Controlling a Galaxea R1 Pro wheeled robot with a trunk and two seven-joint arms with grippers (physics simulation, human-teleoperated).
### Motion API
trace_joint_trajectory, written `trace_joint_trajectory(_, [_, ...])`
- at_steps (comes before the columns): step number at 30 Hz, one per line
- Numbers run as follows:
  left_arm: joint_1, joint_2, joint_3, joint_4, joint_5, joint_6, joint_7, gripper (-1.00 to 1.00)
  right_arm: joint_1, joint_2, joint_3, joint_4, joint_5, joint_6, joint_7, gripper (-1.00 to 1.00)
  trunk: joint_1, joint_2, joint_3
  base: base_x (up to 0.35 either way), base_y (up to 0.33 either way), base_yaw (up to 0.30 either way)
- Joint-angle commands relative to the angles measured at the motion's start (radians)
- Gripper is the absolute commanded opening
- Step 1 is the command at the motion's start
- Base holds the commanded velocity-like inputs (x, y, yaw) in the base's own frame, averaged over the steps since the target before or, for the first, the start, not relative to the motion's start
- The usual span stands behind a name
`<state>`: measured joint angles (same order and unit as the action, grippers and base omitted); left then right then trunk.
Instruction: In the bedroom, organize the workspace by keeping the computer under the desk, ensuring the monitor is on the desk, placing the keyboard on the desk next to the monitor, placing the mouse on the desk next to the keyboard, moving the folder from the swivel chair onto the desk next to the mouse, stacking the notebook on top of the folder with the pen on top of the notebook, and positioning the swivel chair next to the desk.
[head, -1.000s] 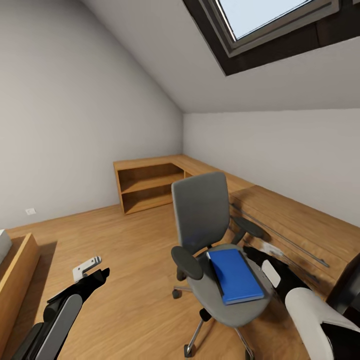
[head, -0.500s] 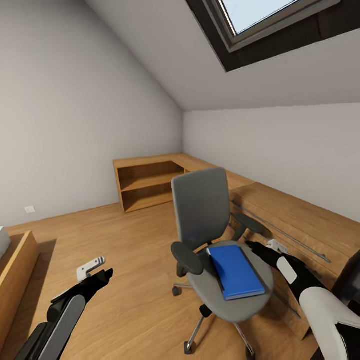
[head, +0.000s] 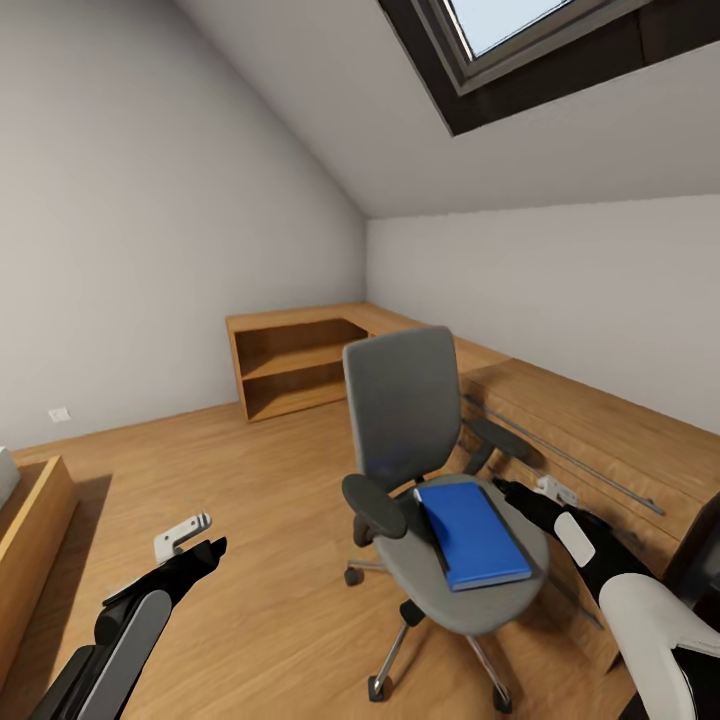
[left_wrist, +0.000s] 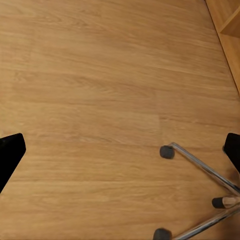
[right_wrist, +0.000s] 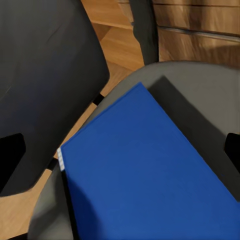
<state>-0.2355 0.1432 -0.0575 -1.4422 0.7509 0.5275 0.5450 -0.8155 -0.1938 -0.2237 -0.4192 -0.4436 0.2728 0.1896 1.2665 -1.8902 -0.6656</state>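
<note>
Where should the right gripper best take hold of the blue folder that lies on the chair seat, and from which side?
Probably the folder edge nearest the right gripper, approached from that side. It lies flat on the swivel chair seat; backrest and armrest block the other sides, so one of the fingers must slip under the thin edge.

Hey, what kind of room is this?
Likely an attic room used as a study: sloped ceiling with a skylight, a swivel chair holding a blue folder, low wooden shelving.
</note>
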Motion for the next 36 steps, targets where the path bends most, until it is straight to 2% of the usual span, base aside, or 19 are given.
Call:
trace_joint_trajectory(1, [-0.001, 0.001, -0.002, -0.001, 0.01, 0.0, 0.01, 1.0, -0.001, 0.0, -0.006, -0.001, -0.004, 0.007, 0.004, 1.0, 0.004, -0.008, -0.004, 0.0, 0.0, 0.0])
trace_joint_trajectory(5, [-0.001, 0.001, -0.002, -0.001, 0.01, 0.0, 0.01, 1.0, -0.001, 0.0, -0.006, -0.002, -0.004, 0.006, 0.004, 1.0, 0.019, -0.036, -0.017, 0.0, 0.0, 0.0])
trace_joint_trajectory(12, [-0.001, 0.002, -0.002, 0.004, 0.01, 0.001, 0.01, 1.0, -0.001, 0.0, -0.031, -0.004, -0.004, 0.003, 0.004, 1.0, 0.019, -0.036, -0.017, 0.0, 0.0, 0.0])
trace_joint_trajectory(18, [-0.001, 0.002, -0.002, 0.015, 0.01, 0.001, 0.01, 1.0, -0.001, 0.001, -0.031, -0.001, -0.002, -0.001, 0.001, 1.0, 0.019, -0.036, -0.017, 0.007, 0.0, 0.0])
trace_joint_trajectory(36, [-0.001, 0.003, -0.004, 0.025, 0.008, 0.001, 0.01, 1.0, -0.001, 0.001, -0.03, 0.008, 0.0, -0.025, -0.023, 1.0, 0.019, -0.036, -0.017, 0.148, 0.0, 0.0])
